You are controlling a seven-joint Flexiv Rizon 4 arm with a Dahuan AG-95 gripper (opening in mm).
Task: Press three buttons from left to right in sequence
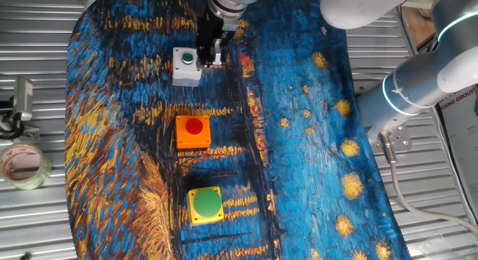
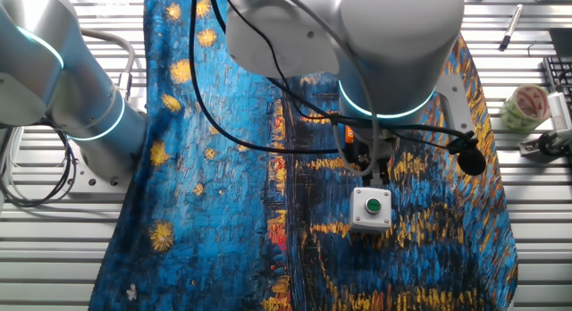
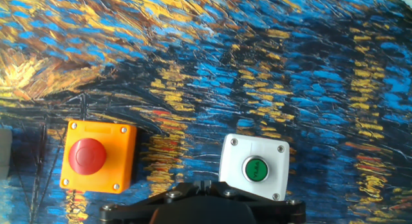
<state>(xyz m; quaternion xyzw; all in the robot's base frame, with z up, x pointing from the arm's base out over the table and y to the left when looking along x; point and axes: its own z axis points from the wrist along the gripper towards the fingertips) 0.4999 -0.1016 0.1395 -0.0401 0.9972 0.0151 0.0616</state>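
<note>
Three button boxes stand in a row on the painted cloth. The white-grey box with a small green button (image 1: 186, 64) (image 2: 371, 208) (image 3: 255, 167) is at the far end in one fixed view. The orange box with a red button (image 1: 193, 131) (image 3: 98, 156) is in the middle, and the yellow box with a large green button (image 1: 205, 204) is nearest. My gripper (image 1: 210, 54) (image 2: 372, 172) (image 3: 205, 183) hangs just beside the white-grey box, not over its button. In the hand view the fingers meet with no gap and hold nothing. The arm hides the orange and yellow boxes in the other fixed view.
A blue and yellow painted cloth (image 1: 314, 140) covers the slatted metal table (image 1: 30, 36). A roll of tape (image 1: 22, 164) (image 2: 527, 105) and a metal clamp (image 1: 22, 99) lie off the cloth. The arm's base (image 1: 418, 88) stands at the cloth's edge.
</note>
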